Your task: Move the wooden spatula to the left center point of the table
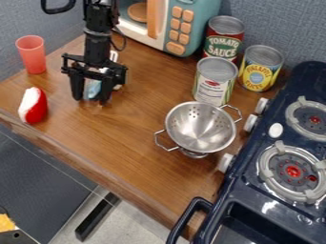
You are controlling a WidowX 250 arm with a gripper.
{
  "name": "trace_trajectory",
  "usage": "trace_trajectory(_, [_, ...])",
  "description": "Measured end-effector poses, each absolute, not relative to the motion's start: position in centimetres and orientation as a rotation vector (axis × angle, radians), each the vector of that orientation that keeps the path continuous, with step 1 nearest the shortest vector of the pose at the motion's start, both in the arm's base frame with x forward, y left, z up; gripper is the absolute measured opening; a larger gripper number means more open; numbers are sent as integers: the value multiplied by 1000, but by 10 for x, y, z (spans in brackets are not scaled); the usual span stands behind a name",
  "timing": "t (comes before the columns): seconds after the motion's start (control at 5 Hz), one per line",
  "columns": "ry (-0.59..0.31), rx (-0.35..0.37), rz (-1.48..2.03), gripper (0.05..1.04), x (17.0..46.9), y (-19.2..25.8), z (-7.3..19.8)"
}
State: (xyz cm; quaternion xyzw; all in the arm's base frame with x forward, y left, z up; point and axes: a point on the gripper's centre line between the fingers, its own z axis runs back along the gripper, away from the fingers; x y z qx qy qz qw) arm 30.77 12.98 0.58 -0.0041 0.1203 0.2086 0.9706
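Observation:
My gripper (pixel 92 99) hangs low over the upper left part of the wooden table (pixel 124 138), its two dark fingers pointing down and standing apart. A light blue and white object (pixel 94 89) is seen in the gap between them, partly hidden by the gripper. Whether it lies between the fingers or behind them I cannot tell. Something white (pixel 114 56) sticks up just behind the gripper's right side, and it may be part of the same object.
A red cup (pixel 33 57) and a red-and-white toy (pixel 34 106) are left of the gripper. Behind stands a toy microwave (pixel 178 24). A metal colander (pixel 200 127), several cans (pixel 214 81) and a dark blue stove (pixel 255 190) occupy the right. The table's front edge runs diagonally.

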Motion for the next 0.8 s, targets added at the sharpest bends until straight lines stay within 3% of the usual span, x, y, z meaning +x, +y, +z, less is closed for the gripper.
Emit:
trace_trajectory(0.2, [202,-37,427,1003,306,131,7])
trace_trajectory(0.4, [65,-19,330,1001,300,128,25])
trace_trajectory(0.6, [-92,55,252,1001,295,130,51])
trace_trajectory(0.8, [-109,88,229,1001,292,130,52])
